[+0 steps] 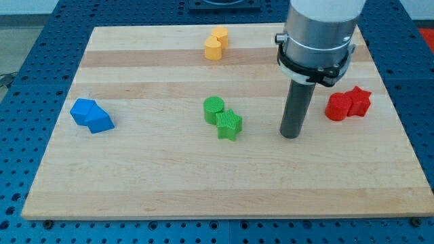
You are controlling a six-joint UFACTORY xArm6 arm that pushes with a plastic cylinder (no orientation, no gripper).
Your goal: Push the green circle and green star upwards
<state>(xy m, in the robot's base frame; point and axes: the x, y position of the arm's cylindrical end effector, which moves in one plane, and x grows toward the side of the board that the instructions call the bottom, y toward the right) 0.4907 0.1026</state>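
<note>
Two green blocks sit near mid-bench: the green circle (pixel 214 109) and, touching it on its lower right, the green star (pixel 229 125). My tip (pixel 291 135) stands on the bench to the right of the star, apart from it, at about the star's lower edge. Bare wood lies between tip and star. No contact with either green block.

Taking the star as landmark:
- two yellow blocks (pixel 215 44), pressed together, lie above it near the bench's top edge; shapes unclear.
- two blue blocks (pixel 91 115), also touching, lie well to its left, about level with it; angular, exact shapes not clear.
- two red blocks (pixel 348 104) lie to its right, beyond the tip and slightly higher; the right one looks like a star, the left one rounded.

Bench (pixel 169 183): pale wood board with darker grain bands running across. It rests on a blue perforated surface (pixel 20 47) that shows around all its edges.

No jaws on this arm, so nothing is open, clenched or held: only a straight dark rod under a grey housing (pixel 319 30) with a black ring. The rod stands upright, its end touching only the wood.
</note>
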